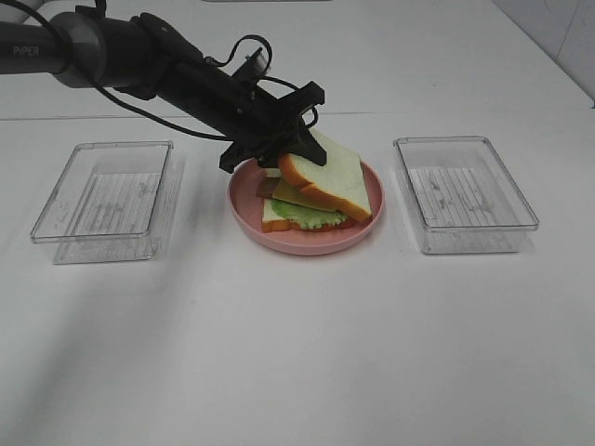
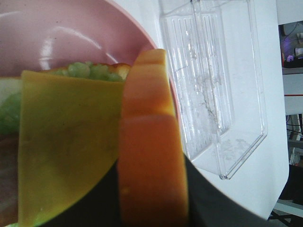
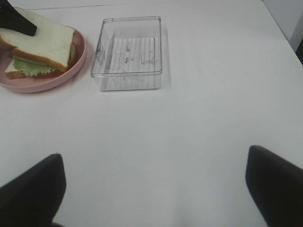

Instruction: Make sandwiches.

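Left claw (image 1: 296, 139) pinches the top bread slice (image 1: 330, 177) by its far edge, tilted over the stack on the pink plate (image 1: 307, 243); right claw (image 3: 154, 189) hangs wide and empty, well apart. Lower the slice level and square over the cheese (image 1: 296, 196) before letting go. Counted: two bread slices, one lettuce (image 1: 311, 217), one cheese, one plate, two clear trays (image 1: 102, 200).

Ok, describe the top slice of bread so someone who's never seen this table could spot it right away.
In the middle of the white table sits a pink plate, between two clear plastic trays. On it is a stacked sandwich, and the top slice of bread lies tilted on the stack, pinched at its far edge by the left gripper. It is the only slice lifted at an angle; the bottom slice lies flat under lettuce.
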`<state>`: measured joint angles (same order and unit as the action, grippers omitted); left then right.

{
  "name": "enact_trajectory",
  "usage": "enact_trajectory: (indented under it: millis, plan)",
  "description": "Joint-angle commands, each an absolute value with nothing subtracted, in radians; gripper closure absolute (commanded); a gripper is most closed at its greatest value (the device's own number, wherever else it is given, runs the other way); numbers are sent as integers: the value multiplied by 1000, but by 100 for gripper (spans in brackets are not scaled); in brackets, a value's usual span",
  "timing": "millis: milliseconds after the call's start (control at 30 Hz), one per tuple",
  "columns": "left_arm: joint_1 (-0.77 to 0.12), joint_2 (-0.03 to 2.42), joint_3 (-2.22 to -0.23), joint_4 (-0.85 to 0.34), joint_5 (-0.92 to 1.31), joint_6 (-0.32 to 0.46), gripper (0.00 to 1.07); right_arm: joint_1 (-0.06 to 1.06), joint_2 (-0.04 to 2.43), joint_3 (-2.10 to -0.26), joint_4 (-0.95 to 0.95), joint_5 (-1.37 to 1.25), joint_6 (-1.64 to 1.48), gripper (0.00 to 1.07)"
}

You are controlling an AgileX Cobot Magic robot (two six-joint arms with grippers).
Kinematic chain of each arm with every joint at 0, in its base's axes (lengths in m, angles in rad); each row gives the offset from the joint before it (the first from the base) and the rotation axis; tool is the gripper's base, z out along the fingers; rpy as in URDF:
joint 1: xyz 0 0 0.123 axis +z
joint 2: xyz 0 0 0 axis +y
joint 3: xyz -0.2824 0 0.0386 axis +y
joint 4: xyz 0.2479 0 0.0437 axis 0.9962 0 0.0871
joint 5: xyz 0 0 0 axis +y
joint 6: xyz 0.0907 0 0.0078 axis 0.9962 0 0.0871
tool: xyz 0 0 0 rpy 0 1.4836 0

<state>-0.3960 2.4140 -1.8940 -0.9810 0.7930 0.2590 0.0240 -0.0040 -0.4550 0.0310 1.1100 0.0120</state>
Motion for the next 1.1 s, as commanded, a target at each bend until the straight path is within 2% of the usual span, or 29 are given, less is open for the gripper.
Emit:
enact_trajectory:
  millis: [33,67,100,133,167,200,233,267,300,400,433,467,533,567,600,633,667,700,733,767,800,833,867,1000,1100]
  plan:
    - [-394,2412,-1894,-940,792,249,83,19,-25,-452,35,1100,9,11]
    - [-394,2412,-1894,-933,790,249,75,19,-25,-452,35,1100,9,11]
    - [-394,2410,-1894,-932,790,246,57,19,-25,-452,35,1100,9,11]
    - [-394,2410,-1894,-932,790,246,57,19,-25,-452,35,1100,9,11]
    - [-394,2404,-1898,-927,789,242,38,19,-25,-452,35,1100,9,11]
    - [-394,2399,-1898,-922,787,242,32,19,-25,-452,35,1100,9,11]
    - [-394,2399,-1898,-922,787,242,32,19,-25,-452,35,1100,9,11]
    - [-394,2384,-1898,-899,782,242,21,19,-25,-452,35,1100,9,11]
    - [-394,2376,-1898,-883,782,242,18,19,-25,-452,35,1100,9,11]
    - [-394,2359,-1898,-829,782,240,17,19,-25,-452,35,1100,9,11]
    - [-394,2336,-1898,-754,786,214,17,19,-25,-452,35,1100,9,11]
    - [-394,2336,-1898,-754,786,214,17,19,-25,-452,35,1100,9,11]
    - [-394,2293,-1898,-620,790,160,17,19,-25,-452,35,1100,9,11]
    - [-394,2293,-1898,-620,790,160,17,19,-25,-452,35,1100,9,11]
    - [-394,2259,-1898,-492,794,106,17,19,-25,-452,35,1100,9,11]
    - [-394,2238,-1898,-424,808,74,17,19,-25,-452,35,1100,9,11]
    - [-394,2238,-1898,-424,808,74,17,19,-25,-452,35,1100,9,11]
    - [-394,2196,-1898,-296,845,14,17,19,-25,-452,35,1100,9,11]
    - [-394,2196,-1898,-296,845,14,17,19,-25,-452,35,1100,9,11]
    - [-394,2160,-1898,-157,903,-61,16,19,-25,-452,35,1100,9,11]
    - [-394,2147,-1898,-111,936,-106,11,19,-25,-452,35,1100,9,11]
    - [-394,2147,-1898,-111,936,-106,11,19,-25,-452,35,1100,9,11]
    - [-394,2124,-1898,-11,996,-170,6,19,-25,-452,35,1100,9,11]
    - [-361,2093,-1898,125,1107,-177,6,19,-25,-452,35,1100,9,11]
    - [-323,2085,-1898,136,1144,-153,6,19,-25,-452,35,1100,9,11]
